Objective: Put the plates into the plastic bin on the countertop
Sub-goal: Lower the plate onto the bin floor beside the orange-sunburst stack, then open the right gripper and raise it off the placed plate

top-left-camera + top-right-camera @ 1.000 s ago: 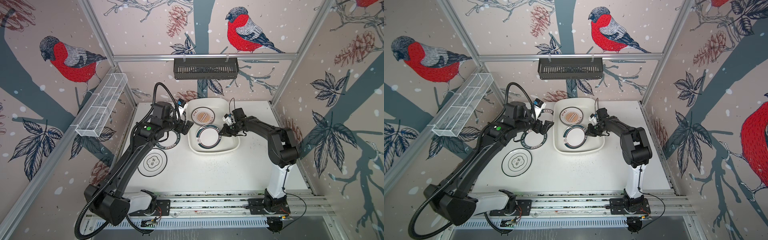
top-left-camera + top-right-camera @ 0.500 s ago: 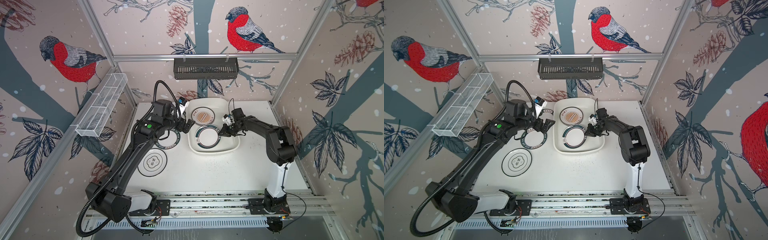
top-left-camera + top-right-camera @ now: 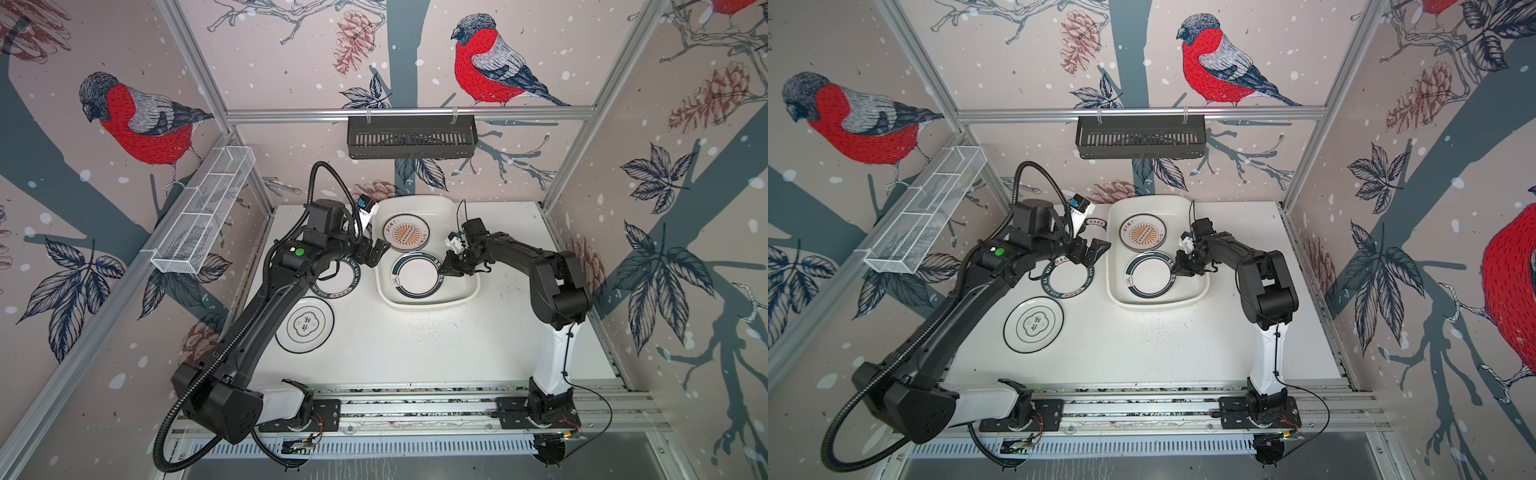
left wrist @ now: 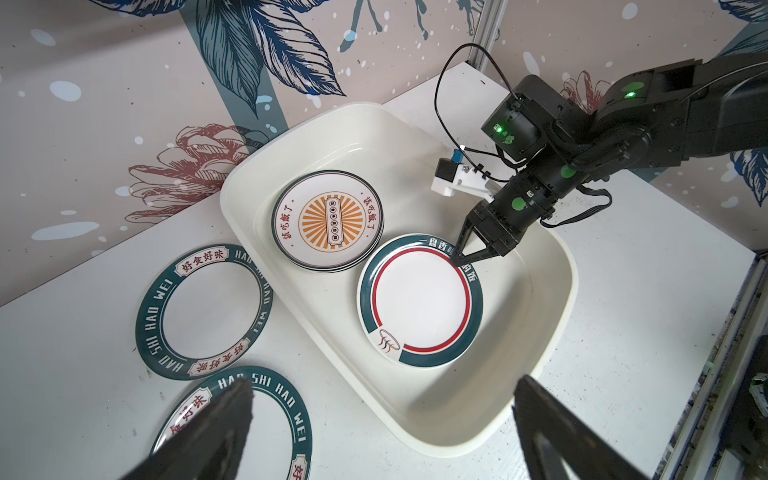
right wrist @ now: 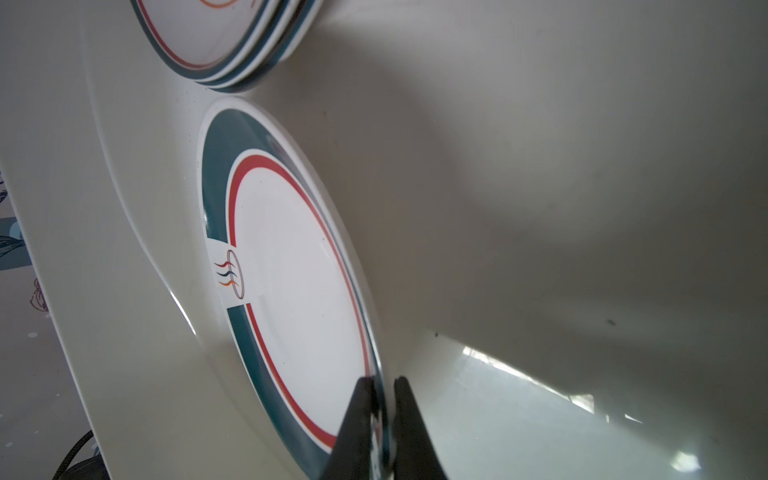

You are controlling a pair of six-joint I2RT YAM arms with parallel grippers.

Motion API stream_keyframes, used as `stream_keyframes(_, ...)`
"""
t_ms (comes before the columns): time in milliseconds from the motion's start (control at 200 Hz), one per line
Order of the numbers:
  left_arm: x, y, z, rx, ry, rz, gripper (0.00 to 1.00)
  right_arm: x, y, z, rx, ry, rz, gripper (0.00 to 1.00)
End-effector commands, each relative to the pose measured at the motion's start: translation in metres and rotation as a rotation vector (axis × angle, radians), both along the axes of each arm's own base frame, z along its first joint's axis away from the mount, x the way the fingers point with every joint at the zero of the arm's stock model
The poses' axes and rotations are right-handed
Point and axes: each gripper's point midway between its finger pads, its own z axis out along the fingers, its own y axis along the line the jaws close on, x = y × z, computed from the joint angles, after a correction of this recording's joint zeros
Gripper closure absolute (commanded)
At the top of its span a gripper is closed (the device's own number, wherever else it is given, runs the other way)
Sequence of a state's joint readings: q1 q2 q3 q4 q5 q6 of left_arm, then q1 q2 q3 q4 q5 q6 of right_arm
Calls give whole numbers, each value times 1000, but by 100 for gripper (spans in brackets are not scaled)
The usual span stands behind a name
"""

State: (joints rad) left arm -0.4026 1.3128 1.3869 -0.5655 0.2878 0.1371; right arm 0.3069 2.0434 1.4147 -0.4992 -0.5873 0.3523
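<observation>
Red-ringed plate (image 4: 419,299) is down in the plastic bin (image 4: 519,316), in the half nearer the arm bases. It looks flat on the floor, just beside the sunburst stack (image 4: 328,220), and we can't tell whether the rims touch. The stack shows several rims, so we read it as more than one plate.

Right gripper (image 5: 382,380) is clamped on the red-ringed plate's rim, jaws nearly together with the edge between them. We think an edge pinch is used because a flat plate offers nothing else to grab. The low approach from the bin's right side clears the flared wall.

Left gripper (image 4: 380,390) has its jaws wide apart and holds nothing. It hangs over the bin's left edge and the nearer of two lettered plates (image 4: 203,311) on the countertop (image 3: 415,345). Our guess is that it's staged for the next pick.

The quatrefoil plate (image 3: 304,326) sits further out, toward the arm bases, well apart from the bin.

Text:
- The lettered rims read "HAO SHI HAO WEI", with 好食好味 in red-edged panels.
- The sunburst plate has red Chinese characters either side of the orange rays, plus a dark centre bar too small to read.
- The red-ringed plate has white characters on its teal band, partly hidden by the gripper, and a steaming-bowl logo opposite.
- The quatrefoil plate has two characters, unreadable.
</observation>
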Motion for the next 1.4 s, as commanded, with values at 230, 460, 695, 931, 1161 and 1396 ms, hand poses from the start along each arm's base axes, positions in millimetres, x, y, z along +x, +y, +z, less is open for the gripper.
stream_keyframes(230,10,5,-11,7,23,59,3,-4,-10,-19,-89,23,4,86)
stream_keyframes(460,17,8,-30,17,70,106,3,-4,-11,-25,-109,33,4,86)
stream_keyframes(695,21,10,-32,11,85,137,3,-4,-12,-28,-124,40,5,83)
stream_keyframes(931,25,17,-34,23,78,175,3,-4,-13,-27,-129,38,5,80)
stream_keyframes(1161,27,19,-32,18,80,191,3,0,-10,-13,-116,13,6,75)
stream_keyframes(1396,30,28,-31,25,65,234,3,3,-6,4,-84,-23,10,72)
